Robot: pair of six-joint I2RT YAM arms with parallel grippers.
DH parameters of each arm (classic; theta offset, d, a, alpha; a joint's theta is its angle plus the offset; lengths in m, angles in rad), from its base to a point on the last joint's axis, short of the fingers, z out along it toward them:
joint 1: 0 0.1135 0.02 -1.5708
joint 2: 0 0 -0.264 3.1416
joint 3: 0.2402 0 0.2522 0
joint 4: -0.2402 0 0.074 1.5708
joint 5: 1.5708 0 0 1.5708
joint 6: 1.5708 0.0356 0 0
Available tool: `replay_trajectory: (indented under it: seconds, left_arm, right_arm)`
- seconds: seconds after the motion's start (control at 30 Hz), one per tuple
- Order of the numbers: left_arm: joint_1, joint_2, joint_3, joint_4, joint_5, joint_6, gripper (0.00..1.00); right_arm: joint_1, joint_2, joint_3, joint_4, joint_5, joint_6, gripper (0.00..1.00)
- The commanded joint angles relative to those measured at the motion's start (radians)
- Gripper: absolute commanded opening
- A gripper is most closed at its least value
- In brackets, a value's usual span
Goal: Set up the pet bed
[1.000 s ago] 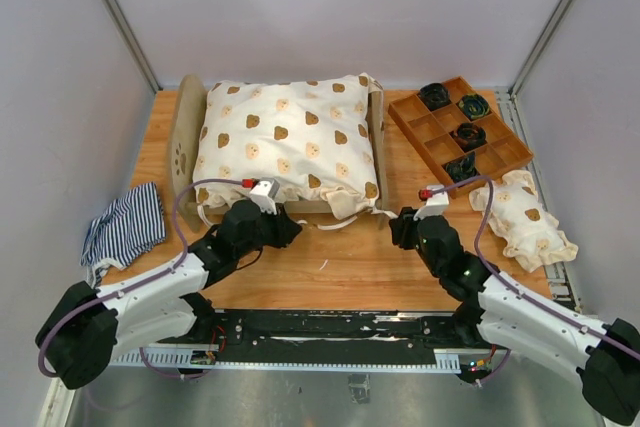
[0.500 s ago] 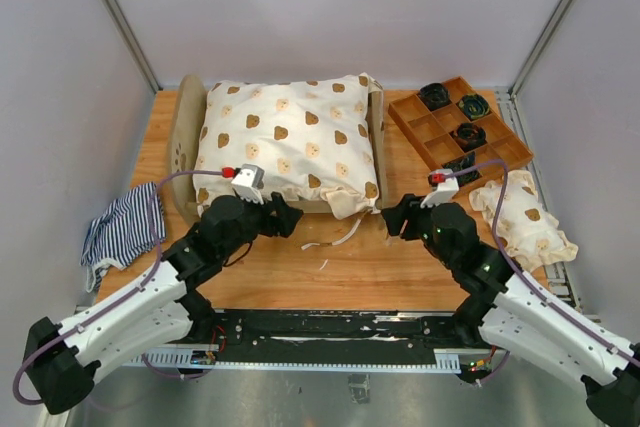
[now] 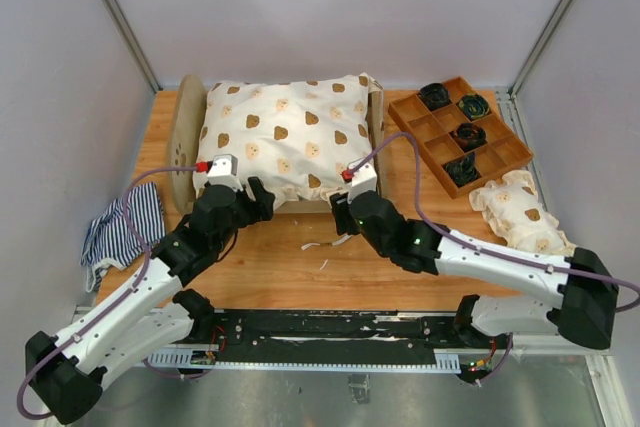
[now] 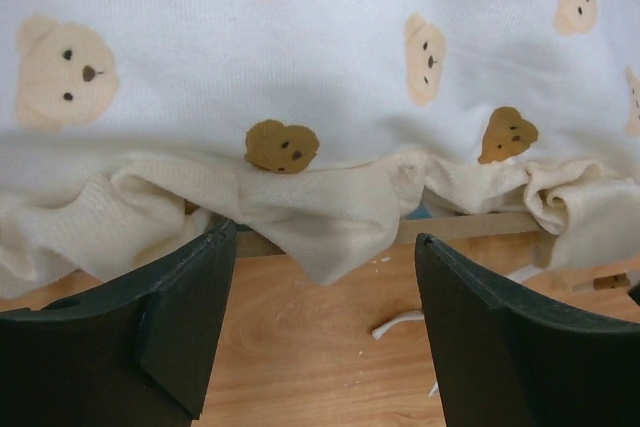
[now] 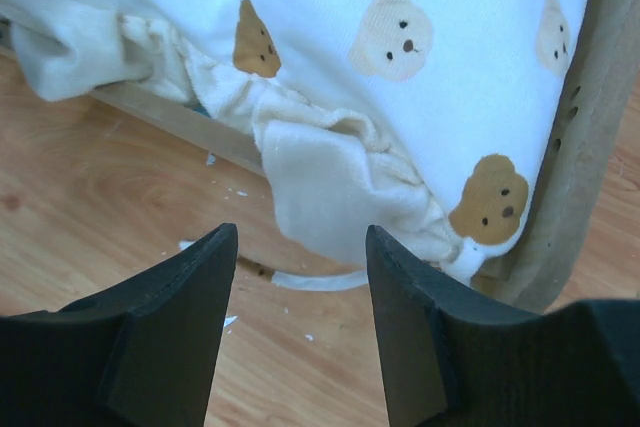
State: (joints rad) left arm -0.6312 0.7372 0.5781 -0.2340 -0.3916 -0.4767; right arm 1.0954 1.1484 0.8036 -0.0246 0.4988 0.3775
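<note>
The pet bed [image 3: 378,152] is a light plywood frame with a rounded headboard [image 3: 182,142] on its left. A white bear-print cover [image 3: 290,137] lies over it, and the cover's frilled hem [image 4: 330,217] hangs over the near rail [image 4: 480,228]. My left gripper [image 3: 262,199] is open at the bed's near left edge, its jaws [image 4: 325,282] empty just short of the hem. My right gripper [image 3: 340,211] is open at the near right corner, with nothing between its fingers [image 5: 300,282], facing a hanging fold of cover [image 5: 330,187] beside the end board [image 5: 575,147].
A brown compartment tray [image 3: 498,159] with dark rolled items stands at the back right. A small bear-print pillow [image 3: 522,219] lies in front of it. A navy-striped cloth [image 3: 122,230] sits at the left edge. White ties [image 3: 335,242] trail on the table near the bed.
Both grippers have opened and moved up to the bed's near edge. The right arm has swung left to the bed's near right corner. The ties now lie loose on the table.
</note>
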Motion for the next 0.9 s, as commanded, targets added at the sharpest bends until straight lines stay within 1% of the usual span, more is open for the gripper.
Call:
replay_trajectory:
  seconds: [0.0, 0.1, 0.23, 0.3, 0.4, 0.47, 0.5, 0.57, 0.6, 0.63, 0.67, 0.7, 0.77, 0.8, 0.83, 0.87]
  left_arm:
    - [0.016, 0.005, 0.018, 0.021, 0.058, -0.033, 0.75]
    - [0.016, 0.006, -0.014, 0.057, 0.128, -0.048, 0.74]
    - [0.016, 0.018, -0.058, 0.112, 0.244, -0.067, 0.73]
    - [0.016, 0.033, -0.075, 0.129, 0.260, -0.075, 0.73]
    - [0.016, 0.068, -0.098, 0.152, 0.236, -0.073, 0.73]
    - [0.016, 0.094, -0.100, 0.159, 0.222, -0.070, 0.73]
    - [0.016, 0.107, -0.099, 0.163, 0.213, -0.068, 0.73]
    - [0.016, 0.128, -0.093, 0.163, 0.190, -0.051, 0.69]
    - [0.016, 0.136, -0.090, 0.158, 0.173, -0.044, 0.65]
    - [0.016, 0.144, -0.084, 0.150, 0.152, -0.036, 0.60]
    - [0.016, 0.150, -0.078, 0.142, 0.132, -0.029, 0.48]
    - [0.016, 0.154, -0.073, 0.131, 0.113, -0.023, 0.35]
    - [0.016, 0.157, -0.059, 0.106, 0.081, -0.012, 0.13]
    - [0.016, 0.156, -0.050, 0.095, 0.070, -0.008, 0.04]
    - [0.016, 0.152, -0.042, 0.085, 0.061, -0.005, 0.01]
    - [0.016, 0.146, -0.037, 0.077, 0.055, -0.002, 0.00]
  right_arm:
    - [0.012, 0.108, 0.067, 0.037, 0.103, -0.078, 0.56]
    - [0.012, 0.164, 0.074, 0.063, 0.122, -0.097, 0.55]
    - [0.012, 0.222, 0.083, 0.080, 0.106, -0.099, 0.55]
    - [0.012, 0.246, 0.086, 0.081, 0.116, -0.096, 0.54]
    - [0.012, 0.273, 0.084, 0.083, 0.158, -0.102, 0.53]
    - [0.012, 0.284, 0.078, 0.084, 0.190, -0.115, 0.47]
    - [0.012, 0.286, 0.074, 0.084, 0.208, -0.126, 0.40]
    - [0.012, 0.275, 0.057, 0.086, 0.236, -0.145, 0.18]
    - [0.012, 0.262, 0.046, 0.088, 0.241, -0.153, 0.11]
    - [0.012, 0.248, 0.034, 0.092, 0.242, -0.162, 0.06]
    - [0.012, 0.229, 0.018, 0.093, 0.239, -0.171, 0.02]
    - [0.011, 0.208, 0.002, 0.093, 0.234, -0.180, 0.01]
    - [0.007, 0.160, -0.038, 0.102, 0.211, -0.196, 0.00]
    - [0.000, 0.133, -0.059, 0.107, 0.189, -0.202, 0.00]
    - [-0.011, 0.107, -0.082, 0.107, 0.163, -0.202, 0.00]
    - [-0.023, 0.078, -0.102, 0.111, 0.127, -0.207, 0.00]
